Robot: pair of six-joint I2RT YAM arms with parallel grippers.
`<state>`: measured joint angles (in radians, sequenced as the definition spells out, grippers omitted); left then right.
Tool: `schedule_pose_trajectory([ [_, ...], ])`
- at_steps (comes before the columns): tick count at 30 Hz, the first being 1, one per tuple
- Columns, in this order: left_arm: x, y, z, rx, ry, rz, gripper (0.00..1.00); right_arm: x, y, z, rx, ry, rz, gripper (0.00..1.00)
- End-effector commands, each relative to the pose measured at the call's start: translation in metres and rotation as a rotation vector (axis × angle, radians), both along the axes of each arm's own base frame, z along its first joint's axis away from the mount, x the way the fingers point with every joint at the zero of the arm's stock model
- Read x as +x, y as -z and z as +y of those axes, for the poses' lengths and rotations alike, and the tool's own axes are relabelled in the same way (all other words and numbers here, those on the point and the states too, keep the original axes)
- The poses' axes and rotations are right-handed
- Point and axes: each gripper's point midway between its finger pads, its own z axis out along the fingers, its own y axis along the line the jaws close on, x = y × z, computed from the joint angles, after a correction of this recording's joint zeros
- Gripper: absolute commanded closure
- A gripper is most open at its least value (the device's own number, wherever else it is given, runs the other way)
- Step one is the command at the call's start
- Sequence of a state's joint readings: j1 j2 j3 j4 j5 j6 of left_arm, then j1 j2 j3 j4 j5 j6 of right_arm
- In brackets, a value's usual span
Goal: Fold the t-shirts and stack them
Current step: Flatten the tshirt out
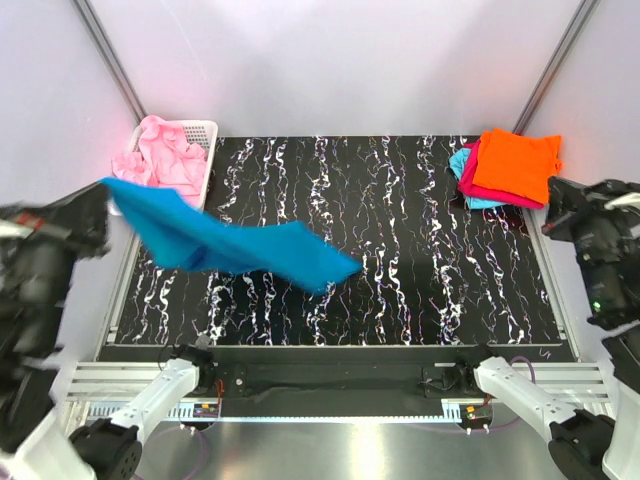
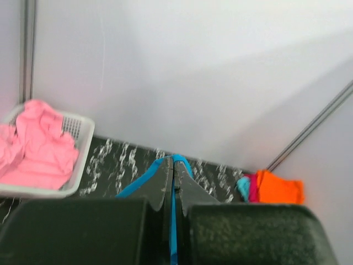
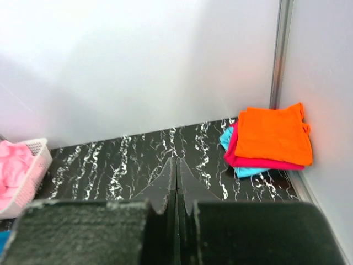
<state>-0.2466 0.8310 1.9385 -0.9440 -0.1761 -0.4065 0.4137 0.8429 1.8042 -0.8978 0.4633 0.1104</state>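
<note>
The teal-blue t-shirt (image 1: pixel 240 248) is pinched by one edge between the closed fingers of the left gripper (image 2: pixel 174 179). It is stretched away from the gripper, just in front of the white basket (image 1: pixel 203 140). The right gripper (image 3: pixel 176 185) is pressed shut on nothing, well apart from the basket.

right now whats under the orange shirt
Under the orange shirt lies a magenta shirt, then a light blue shirt at the bottom. Only their edges show; the rest is covered.

Teal-blue t-shirt (image 1: pixel 230 245) between left gripper (image 2: pixel 174 165) jaws: soft matt cloth. Table (image 1: pixel 430 270): glossy black marbled. Basket (image 1: pixel 203 135): white plastic mesh.
</note>
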Motion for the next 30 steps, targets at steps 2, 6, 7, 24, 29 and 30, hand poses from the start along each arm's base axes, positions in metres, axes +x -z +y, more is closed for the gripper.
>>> schedule_pose_trajectory([
  [2,-0.016,-0.028,-0.003,-0.007,0.036,-0.111,1.0,0.003,0.005,0.012,-0.009,-0.061,0.037,1.0],
  [6,0.003,0.009,-0.019,-0.018,0.098,-0.001,1.0,0.027,0.058,0.043,0.001,-0.155,0.193,0.94],
  [7,0.014,0.031,-0.023,-0.018,0.102,0.059,1.0,0.038,0.091,0.053,-0.017,-0.174,0.28,0.9],
  [24,0.024,0.078,-0.026,-0.005,0.105,0.157,1.0,0.066,0.307,0.214,0.314,-0.792,0.828,0.75],
  [29,0.018,0.081,-0.029,-0.016,0.125,0.155,1.0,0.059,0.34,0.258,0.336,-0.957,0.895,0.73],
  [30,0.017,0.082,-0.031,-0.014,0.138,0.16,1.0,0.058,0.355,0.267,0.341,-0.983,0.951,0.74],
])
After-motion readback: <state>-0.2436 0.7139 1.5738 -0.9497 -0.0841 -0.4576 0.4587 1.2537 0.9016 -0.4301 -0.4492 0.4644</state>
